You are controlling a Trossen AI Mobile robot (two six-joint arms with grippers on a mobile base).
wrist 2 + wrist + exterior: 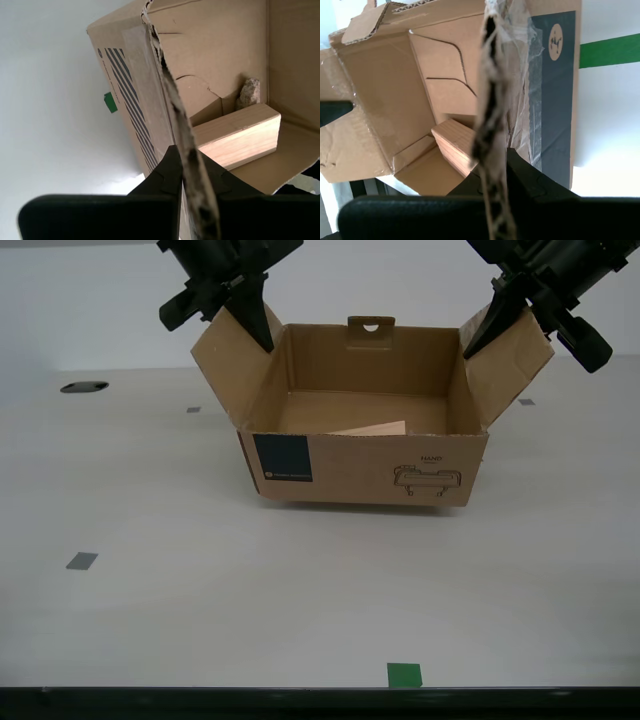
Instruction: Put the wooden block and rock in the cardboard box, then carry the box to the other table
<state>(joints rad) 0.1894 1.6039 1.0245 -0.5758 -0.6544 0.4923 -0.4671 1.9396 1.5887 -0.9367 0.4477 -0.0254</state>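
Note:
The cardboard box [360,475] is held up, open, just above the middle of the pale table [200,610], with a dark teal label at its front. My first gripper [262,335] [495,155] is shut on the box's flap at the exterior view's left. My second gripper [478,338] [187,160] is shut on the flap at the exterior view's right. Inside lies the wooden block [370,428] [240,135] [454,145]. The rock [249,93] sits in a corner beyond the block, hidden in the exterior view by the front wall. The other table is out of view.
Grey square markers [81,561] and a green square [404,675] lie on the table. A dark round hole [84,387] is at the far side on the exterior view's left. The table's front edge [320,690] runs along the exterior view's bottom.

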